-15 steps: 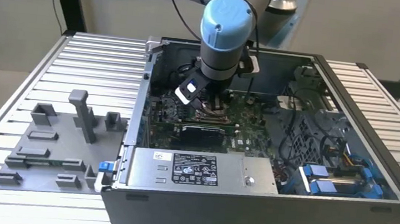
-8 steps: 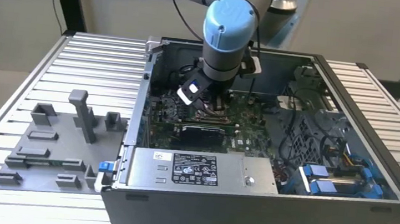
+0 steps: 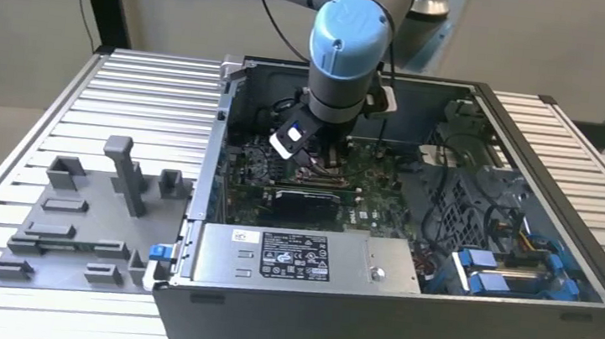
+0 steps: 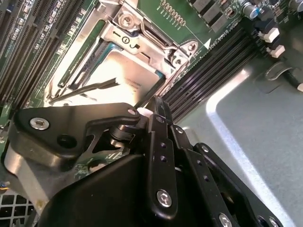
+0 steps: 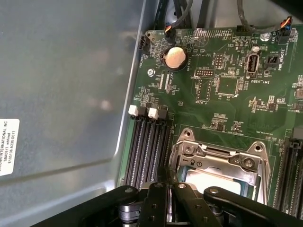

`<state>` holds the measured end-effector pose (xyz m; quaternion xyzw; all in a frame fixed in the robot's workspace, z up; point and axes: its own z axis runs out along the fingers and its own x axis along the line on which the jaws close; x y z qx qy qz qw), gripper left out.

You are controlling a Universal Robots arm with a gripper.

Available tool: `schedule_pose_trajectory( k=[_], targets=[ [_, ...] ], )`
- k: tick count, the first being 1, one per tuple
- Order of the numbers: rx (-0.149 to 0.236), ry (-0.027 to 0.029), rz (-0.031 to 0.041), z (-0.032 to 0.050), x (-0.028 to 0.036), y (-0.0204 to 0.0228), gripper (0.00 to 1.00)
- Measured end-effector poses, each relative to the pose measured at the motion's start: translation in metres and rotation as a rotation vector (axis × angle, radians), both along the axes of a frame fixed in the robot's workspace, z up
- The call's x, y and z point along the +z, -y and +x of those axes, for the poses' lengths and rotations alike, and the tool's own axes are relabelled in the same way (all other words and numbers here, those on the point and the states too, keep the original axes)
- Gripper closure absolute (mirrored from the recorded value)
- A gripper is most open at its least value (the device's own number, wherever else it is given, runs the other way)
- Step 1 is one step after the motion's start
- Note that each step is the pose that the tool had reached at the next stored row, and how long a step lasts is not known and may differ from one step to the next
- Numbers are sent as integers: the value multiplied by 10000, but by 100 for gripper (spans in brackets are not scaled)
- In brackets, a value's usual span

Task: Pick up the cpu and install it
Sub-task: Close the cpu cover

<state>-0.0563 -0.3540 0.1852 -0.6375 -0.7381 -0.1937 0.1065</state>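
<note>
The cpu (image 4: pixel 127 71), a flat chip with a pale silver top, lies inside the square metal socket frame (image 4: pixel 142 35) on the green motherboard. Its pale top (image 5: pixel 213 182) and the socket frame (image 5: pixel 222 153) are also in the first wrist view. My gripper (image 3: pixel 309 166) reaches down into the open computer case, just above the socket. In both wrist views its black fingers (image 5: pixel 158 189) stand pressed together, shut with nothing between them, beside the socket's edge. The gripper (image 4: pixel 154 106) hides part of the cpu in the second wrist view.
The computer case (image 3: pixel 541 144) lies open on a ribbed metal table, with a grey power supply (image 3: pixel 293 257) at its front. Grey fixture blocks (image 3: pixel 83 222) stand at the exterior view's left. Dark memory slots (image 5: pixel 147 146) and a coin battery (image 5: pixel 174 57) flank the socket.
</note>
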Motion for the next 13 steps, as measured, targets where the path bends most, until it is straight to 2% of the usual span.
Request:
schedule_pose_trajectory(
  k=[13],
  targets=[
    [0, -87, 14, 17, -2, 28, 100]
  ],
)
